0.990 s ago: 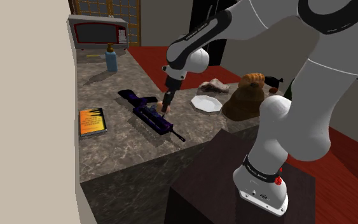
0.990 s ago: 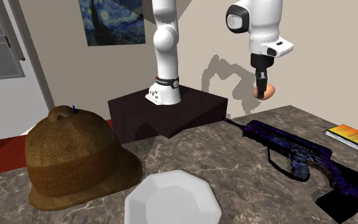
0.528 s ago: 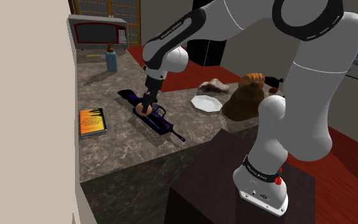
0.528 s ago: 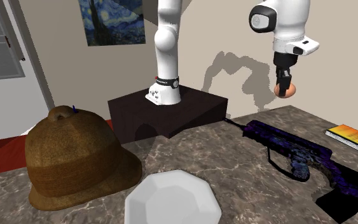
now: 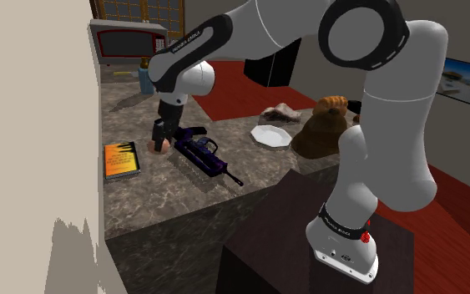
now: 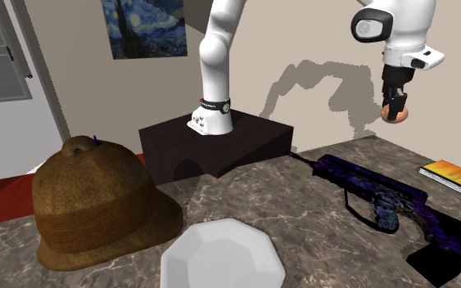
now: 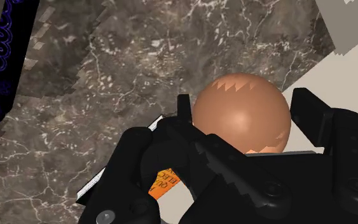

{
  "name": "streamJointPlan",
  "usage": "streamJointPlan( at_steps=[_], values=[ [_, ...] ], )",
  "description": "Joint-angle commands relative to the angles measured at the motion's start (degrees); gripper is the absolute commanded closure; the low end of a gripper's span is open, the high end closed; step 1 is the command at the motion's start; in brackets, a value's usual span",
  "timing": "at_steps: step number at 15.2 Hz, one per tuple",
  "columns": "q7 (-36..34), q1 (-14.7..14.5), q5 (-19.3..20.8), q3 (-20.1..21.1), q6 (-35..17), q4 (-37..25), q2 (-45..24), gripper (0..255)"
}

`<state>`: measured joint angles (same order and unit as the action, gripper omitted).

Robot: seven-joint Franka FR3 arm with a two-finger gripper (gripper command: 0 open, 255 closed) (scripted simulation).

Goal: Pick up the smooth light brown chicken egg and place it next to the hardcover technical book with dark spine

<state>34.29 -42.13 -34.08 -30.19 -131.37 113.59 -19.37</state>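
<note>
My black gripper (image 5: 160, 142) is shut on a smooth light brown egg (image 5: 159, 148), holding it in the air above the marble counter (image 5: 166, 196). In the second exterior view the egg (image 6: 397, 114) hangs under the gripper (image 6: 396, 107), well above the surface. The wrist view shows the egg (image 7: 241, 114) clasped between both fingers (image 7: 184, 113). An orange-covered book (image 5: 121, 159) with a dark spine lies flat close to the egg, toward the shoulder view's left. Part of this book (image 7: 162, 179) shows under the hand, and its edge (image 6: 458, 177) sits at the second exterior view's right.
A dark purple toy rifle (image 5: 201, 153) lies on the counter right of the egg. A white plate (image 5: 270, 135) and a brown hat (image 5: 320, 129) sit further right. A microwave (image 5: 128, 40) stands at the back. A beige wall (image 5: 32, 125) borders the counter's left.
The arm has swung toward the shoulder view's left, carrying the egg from over the rifle to a spot near the book. The fingers stay shut on the egg.
</note>
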Motion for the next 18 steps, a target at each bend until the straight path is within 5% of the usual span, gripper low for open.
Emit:
streamJointPlan(
  at_steps=[1,12,18],
  values=[
    [-1.5,0.1,-1.1,1.1,1.3,-4.9,-3.7,255],
    [-13.0,2.7,-2.5,5.3,11.5,-37.6,-24.1,255],
    [-11.7,3.0,-3.7,6.2,8.6,-36.6,-26.2,255]
  ],
)
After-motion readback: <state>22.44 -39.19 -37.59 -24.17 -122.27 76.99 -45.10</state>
